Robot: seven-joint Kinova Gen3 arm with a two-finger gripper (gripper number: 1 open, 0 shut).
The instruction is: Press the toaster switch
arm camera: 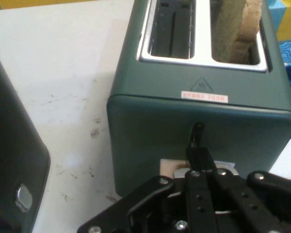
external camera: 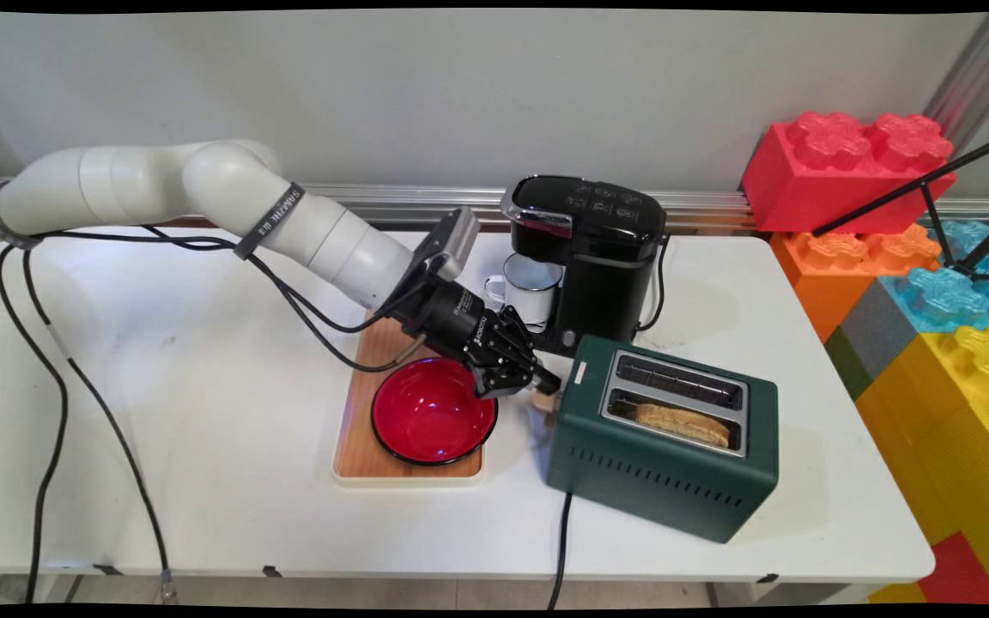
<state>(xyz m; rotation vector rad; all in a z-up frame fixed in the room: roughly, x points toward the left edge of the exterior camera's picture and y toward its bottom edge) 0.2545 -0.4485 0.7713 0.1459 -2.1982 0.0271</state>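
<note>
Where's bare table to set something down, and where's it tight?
Free: the wide left stretch between the hanging cables and the wooden tray, and the front strip along the near edge. Smaller patch right of the coffee machine, behind the toaster. Tight: gripper, red bowl and mug crowd the toaster's lever end.

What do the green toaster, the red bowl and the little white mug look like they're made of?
The toaster looks like matte painted metal or plastic, with a shiny, probably steel plate round its slots. The red bowl is glossy with a black rim, so lacquer or plastic. The white mug, under the coffee machine, has a thin dark rim, which suggests enamelled metal.
</note>
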